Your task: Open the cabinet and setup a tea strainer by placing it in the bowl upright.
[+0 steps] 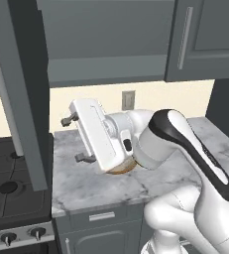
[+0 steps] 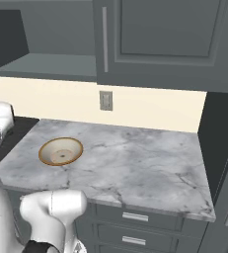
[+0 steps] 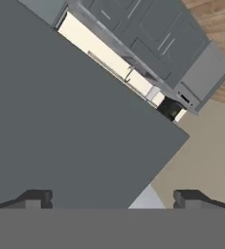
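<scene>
The cabinet (image 1: 106, 34) stands open on its left side. Its door (image 1: 29, 99) is swung out toward me, and the inner shelf (image 2: 51, 66) looks bare. My gripper (image 1: 71, 140) is open, lying sideways over the counter and pointing left at that door, with nothing between its fingers. In the hand view the door's flat grey face (image 3: 75, 112) lies just ahead of the gripper (image 3: 114, 199). The bowl (image 2: 61, 150), cream with a tan rim, sits empty on the marble counter. In the left base view only a sliver of the bowl (image 1: 122, 169) shows under my hand. The tea strainer is out of view.
The cabinet's right door (image 2: 160, 39) is shut, with its bar handle (image 2: 104, 39) vertical. A wall outlet (image 2: 105, 101) sits above the marble counter (image 2: 135, 158). A black stove (image 1: 7, 183) adjoins the counter on the left. Grey drawers (image 2: 135, 217) run below.
</scene>
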Robot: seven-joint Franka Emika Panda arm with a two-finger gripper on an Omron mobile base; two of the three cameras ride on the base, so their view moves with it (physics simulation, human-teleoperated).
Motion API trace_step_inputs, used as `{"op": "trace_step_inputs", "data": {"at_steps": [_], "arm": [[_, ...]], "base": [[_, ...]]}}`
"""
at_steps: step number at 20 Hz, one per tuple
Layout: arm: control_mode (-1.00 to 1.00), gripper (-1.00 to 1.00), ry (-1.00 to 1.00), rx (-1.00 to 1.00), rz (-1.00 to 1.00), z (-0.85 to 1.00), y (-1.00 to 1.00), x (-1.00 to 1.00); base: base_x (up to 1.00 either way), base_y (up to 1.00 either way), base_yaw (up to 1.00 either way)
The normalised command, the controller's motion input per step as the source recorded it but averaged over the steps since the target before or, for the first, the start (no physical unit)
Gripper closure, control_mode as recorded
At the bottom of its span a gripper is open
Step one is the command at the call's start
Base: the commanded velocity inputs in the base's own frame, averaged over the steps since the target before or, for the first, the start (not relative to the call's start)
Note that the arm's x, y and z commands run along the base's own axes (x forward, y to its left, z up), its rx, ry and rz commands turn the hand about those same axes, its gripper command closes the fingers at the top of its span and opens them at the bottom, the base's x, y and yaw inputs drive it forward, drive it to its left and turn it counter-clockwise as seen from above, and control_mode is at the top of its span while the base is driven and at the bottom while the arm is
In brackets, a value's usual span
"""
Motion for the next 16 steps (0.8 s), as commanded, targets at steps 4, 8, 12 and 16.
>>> {"op": "trace_step_inputs", "data": {"at_steps": [4, 8, 12, 16], "arm": [[-1.0, -1.0, -0.08, -0.12, 0.0, -0.27, -0.88, 0.25], [-1.0, -1.0, -0.33, -0.21, 0.07, -0.34, -0.84, 0.06], [-1.0, -1.0, -0.46, -0.24, 0.13, -0.39, -0.75, 0.0], [-1.0, -1.0, -0.47, -0.29, 0.14, -0.4, -0.64, -0.01]], "base": [[0.0, 0.0, 0.0], [0.0, 0.0, 0.0], [0.0, 0.0, 0.0], [0.0, 0.0, 0.0]]}}
